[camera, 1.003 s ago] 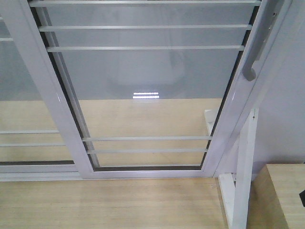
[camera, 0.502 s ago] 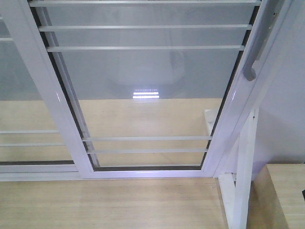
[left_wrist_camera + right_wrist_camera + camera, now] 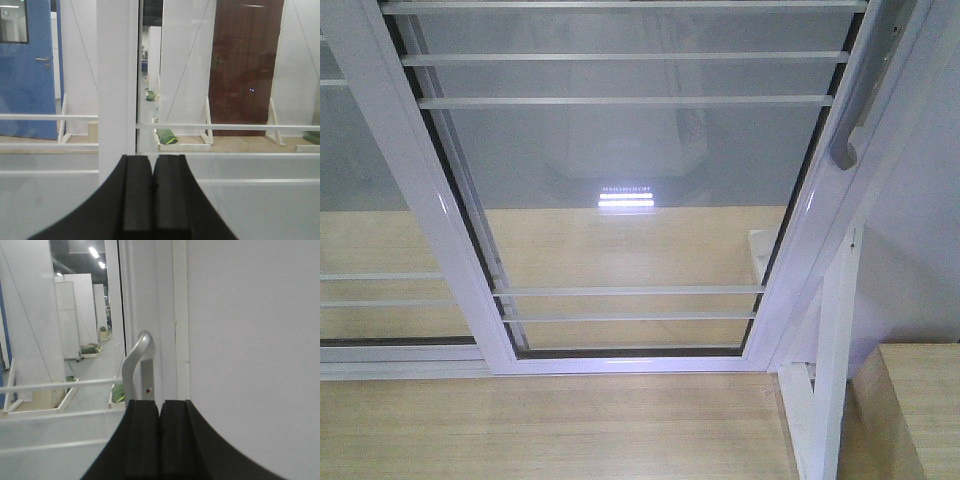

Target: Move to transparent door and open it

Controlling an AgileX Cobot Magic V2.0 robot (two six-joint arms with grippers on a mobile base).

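Dead ahead, filling the front view: transparent door (image 3: 620, 200), bottom rail down on the track at the edge of the wooden floor (image 3: 550, 430). Curved grey handle (image 3: 853, 110) on its right stile, close beside grey wall (image 3: 920, 250). Left stile overlapping second glass panel (image 3: 370, 240). White brace post (image 3: 830, 370) and wooden block (image 3: 915, 410) crowding lower right; bare floor lower left. Left gripper (image 3: 152, 195) pinched together, empty, facing glass. Right gripper (image 3: 160, 435) likewise pressed closed, empty, handle rising just beyond its tips in wrist view.
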